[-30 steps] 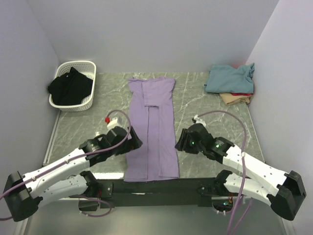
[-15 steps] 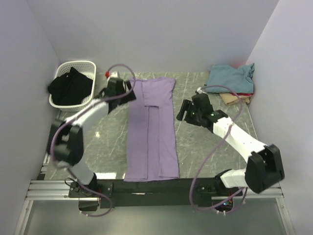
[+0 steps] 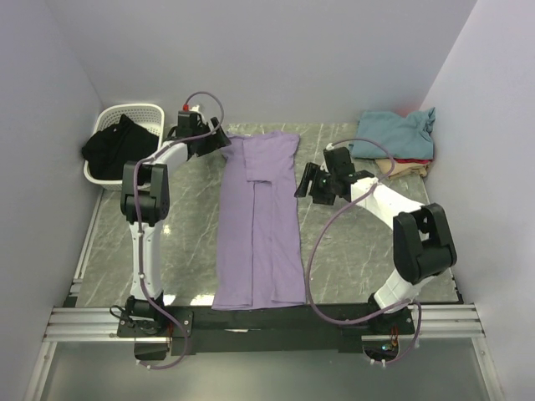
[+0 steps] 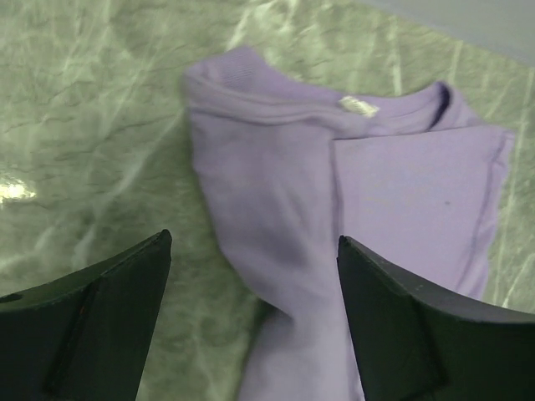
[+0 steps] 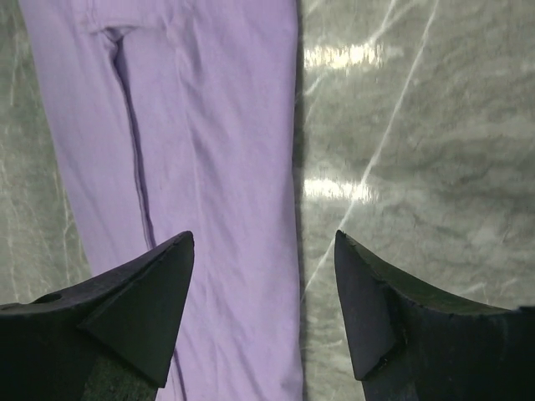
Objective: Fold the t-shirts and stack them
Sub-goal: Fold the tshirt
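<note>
A lavender t-shirt (image 3: 259, 225) lies folded lengthwise into a long strip down the middle of the table, collar at the far end. My left gripper (image 3: 215, 143) hovers open over its far left corner; in the left wrist view the collar edge of the t-shirt (image 4: 401, 175) shows between the spread fingers (image 4: 100, 309) of the gripper (image 4: 255, 241). My right gripper (image 3: 308, 185) stands open at the strip's right edge. In the right wrist view this gripper (image 5: 263, 236) straddles the edge of the t-shirt (image 5: 209, 109). Nothing is held.
Folded t-shirts are stacked at the back right: teal (image 3: 393, 132) on top, red (image 3: 415, 160) and tan (image 3: 404, 170) beneath. A white basket (image 3: 149, 178) with a black garment (image 3: 121, 148) stands at the back left. Walls close in on three sides.
Both arms have swung from the near edge out to the far half of the table. The left reached the shirt's far left corner, the right its right edge. The shirt lies unmoved.
</note>
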`<move>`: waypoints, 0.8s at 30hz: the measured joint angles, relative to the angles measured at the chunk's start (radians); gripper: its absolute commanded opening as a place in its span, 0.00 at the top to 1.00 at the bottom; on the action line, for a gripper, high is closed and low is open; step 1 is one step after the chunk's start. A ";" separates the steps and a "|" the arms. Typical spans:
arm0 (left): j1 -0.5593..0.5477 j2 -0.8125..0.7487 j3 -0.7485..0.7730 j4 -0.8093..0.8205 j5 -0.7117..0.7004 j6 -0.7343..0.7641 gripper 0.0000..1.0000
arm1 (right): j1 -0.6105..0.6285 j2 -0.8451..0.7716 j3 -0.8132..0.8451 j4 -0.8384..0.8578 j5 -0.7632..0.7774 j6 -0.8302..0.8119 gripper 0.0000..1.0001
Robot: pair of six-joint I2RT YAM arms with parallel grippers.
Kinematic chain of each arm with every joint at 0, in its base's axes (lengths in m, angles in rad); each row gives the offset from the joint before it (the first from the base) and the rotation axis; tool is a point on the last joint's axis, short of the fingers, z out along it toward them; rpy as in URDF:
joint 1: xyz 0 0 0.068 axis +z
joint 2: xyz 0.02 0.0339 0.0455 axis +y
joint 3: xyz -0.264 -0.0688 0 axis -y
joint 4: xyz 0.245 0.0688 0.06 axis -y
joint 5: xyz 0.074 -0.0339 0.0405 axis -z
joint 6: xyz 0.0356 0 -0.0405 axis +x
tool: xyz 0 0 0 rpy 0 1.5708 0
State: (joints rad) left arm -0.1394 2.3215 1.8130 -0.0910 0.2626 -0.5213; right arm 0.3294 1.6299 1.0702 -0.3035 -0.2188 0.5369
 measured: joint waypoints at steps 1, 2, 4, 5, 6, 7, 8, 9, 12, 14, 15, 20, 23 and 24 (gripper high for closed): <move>0.009 0.020 0.012 -0.003 0.017 0.000 0.14 | -0.006 0.011 0.010 0.002 -0.010 -0.001 0.26; 0.017 0.042 0.029 -0.004 0.032 0.000 0.14 | -0.013 0.024 0.023 0.005 -0.019 -0.004 0.26; 0.027 0.074 0.064 -0.003 0.051 0.000 0.14 | -0.024 0.042 0.044 0.006 -0.035 -0.007 0.26; 0.031 0.085 0.077 -0.003 0.063 0.000 0.14 | -0.028 0.048 0.050 0.010 -0.040 -0.008 0.26; 0.034 0.096 0.089 -0.002 0.076 0.000 0.14 | -0.033 0.055 0.057 0.013 -0.046 -0.008 0.26; 0.037 0.104 0.101 0.000 0.088 -0.003 0.14 | -0.037 0.059 0.061 0.016 -0.053 -0.008 0.26; 0.039 0.113 0.113 0.005 0.100 -0.007 0.14 | -0.041 0.062 0.063 0.019 -0.059 -0.008 0.26; 0.042 0.124 0.128 0.011 0.117 -0.013 0.14 | -0.044 0.063 0.063 0.019 -0.064 -0.008 0.26; 0.047 0.166 0.180 0.034 0.163 -0.020 0.16 | -0.051 0.065 0.063 0.020 -0.078 -0.008 0.26; 0.050 0.203 0.219 0.043 0.194 -0.023 0.21 | -0.053 0.070 0.063 0.021 -0.087 -0.010 0.26; 0.051 0.223 0.240 0.054 0.208 -0.025 0.24 | -0.054 0.075 0.063 0.021 -0.091 -0.011 0.27; 0.054 0.304 0.344 0.064 0.255 -0.041 0.63 | -0.056 0.097 0.063 0.020 -0.108 -0.011 0.26; 0.055 0.327 0.362 0.063 0.271 -0.051 0.82 | -0.058 0.111 0.064 0.020 -0.116 -0.011 0.27; 0.055 0.336 0.367 0.063 0.276 -0.054 0.82 | -0.059 0.115 0.064 0.020 -0.117 -0.011 0.27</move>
State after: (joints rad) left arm -0.0841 2.6575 2.1803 -0.0280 0.5385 -0.5751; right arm 0.2703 1.7447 1.1339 -0.2836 -0.3363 0.5262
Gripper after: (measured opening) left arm 0.229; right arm 0.736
